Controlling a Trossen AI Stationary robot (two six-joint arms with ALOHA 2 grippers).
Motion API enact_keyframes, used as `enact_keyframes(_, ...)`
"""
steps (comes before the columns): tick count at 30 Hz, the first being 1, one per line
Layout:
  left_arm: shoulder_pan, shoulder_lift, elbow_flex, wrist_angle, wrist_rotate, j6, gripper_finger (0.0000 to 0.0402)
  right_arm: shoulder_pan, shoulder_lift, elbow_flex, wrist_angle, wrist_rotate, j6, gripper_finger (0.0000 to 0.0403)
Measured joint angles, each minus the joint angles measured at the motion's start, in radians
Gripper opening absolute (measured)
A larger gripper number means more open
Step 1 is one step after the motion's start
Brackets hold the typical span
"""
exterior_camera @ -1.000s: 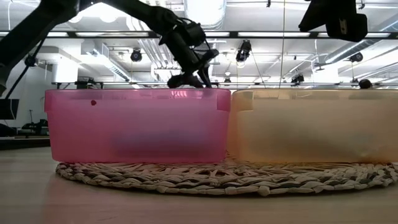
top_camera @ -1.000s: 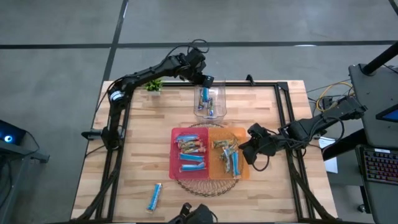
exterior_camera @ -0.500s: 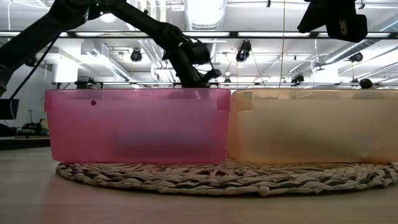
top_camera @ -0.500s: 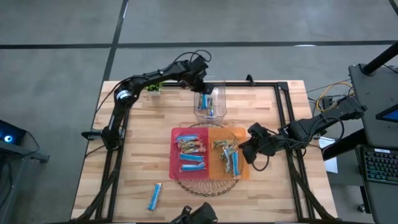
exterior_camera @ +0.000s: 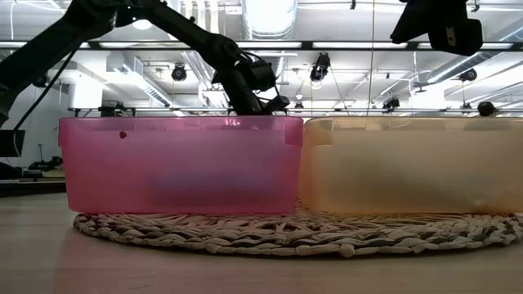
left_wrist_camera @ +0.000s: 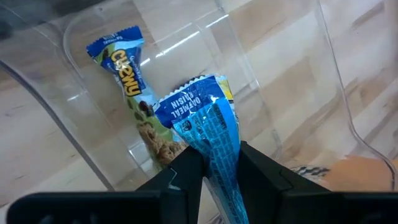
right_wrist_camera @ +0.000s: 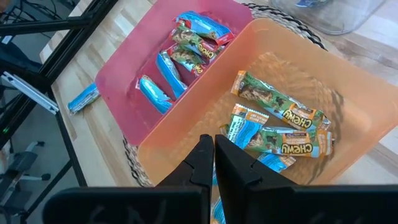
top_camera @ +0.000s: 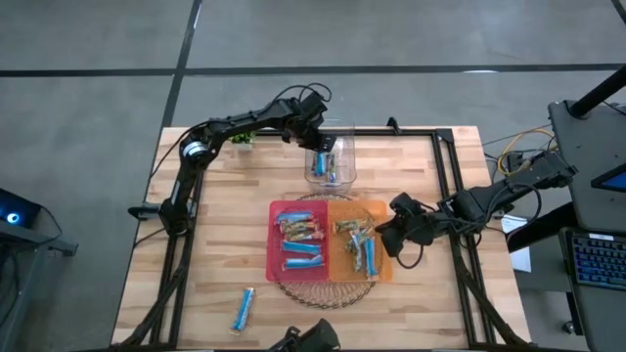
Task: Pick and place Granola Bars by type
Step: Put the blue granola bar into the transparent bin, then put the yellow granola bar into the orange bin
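A clear plastic container (top_camera: 340, 174) stands at the table's far side with granola bars (top_camera: 330, 164) inside. My left gripper (top_camera: 319, 140) reaches down into it and is shut on one blue bar (left_wrist_camera: 208, 121). A green bar with a blue end lies on the container's bottom beside it. The pink bin (top_camera: 276, 256) holds blue and brown bars, and the orange bin (top_camera: 383, 272) holds greenish and blue ones. Both bins rest on a woven mat (exterior_camera: 286, 237). My right gripper (right_wrist_camera: 210, 146), shut and holding nothing, hovers over the orange bin's right edge (top_camera: 388, 240). My left gripper pinches the blue bar between its two fingers (left_wrist_camera: 186, 171) at one end of the wrapper (left_wrist_camera: 219, 163). It comes from above, slanting down into the clear container. The bar points on past the fingertips toward the container's bottom; whether its far end rests there, I cannot tell.
One blue bar (top_camera: 242, 309) lies alone near the table's near left corner. A small green plant (top_camera: 242, 134) stands at the far edge, next to the left arm. Bare wood lies left of the bins. A black frame (top_camera: 445, 166) runs along the table's right and far sides.
My left gripper has come down from above the clear container's rim into the container, shifting slightly toward the near edge and tipping steeper. The right arm has kept still.
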State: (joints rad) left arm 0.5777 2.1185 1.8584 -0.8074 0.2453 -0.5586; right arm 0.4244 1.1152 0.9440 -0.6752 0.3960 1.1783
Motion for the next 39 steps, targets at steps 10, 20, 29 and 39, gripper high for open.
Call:
enact_keyframes(10, -0.001, 0.000, 0.000, 0.001, 0.001, 0.008, 0.0076, 0.001, 0.000, 0.000, 0.000, 0.000, 0.001, 0.0009)
enact_keyframes(20, -0.002, 0.000, 0.000, 0.000, 0.001, 0.045, 0.0076, 0.001, 0.000, 0.000, 0.000, 0.000, 0.000, 0.0009)
enact_keyframes(29, -0.005, -0.001, 0.000, 0.000, 0.003, 0.050, 0.0125, 0.001, 0.000, 0.000, 0.000, -0.001, 0.000, 0.0009)
enact_keyframes(39, -0.005, -0.002, 0.000, -0.001, 0.002, 0.003, 0.0167, 0.001, 0.000, 0.000, 0.000, -0.001, 0.000, 0.0009)
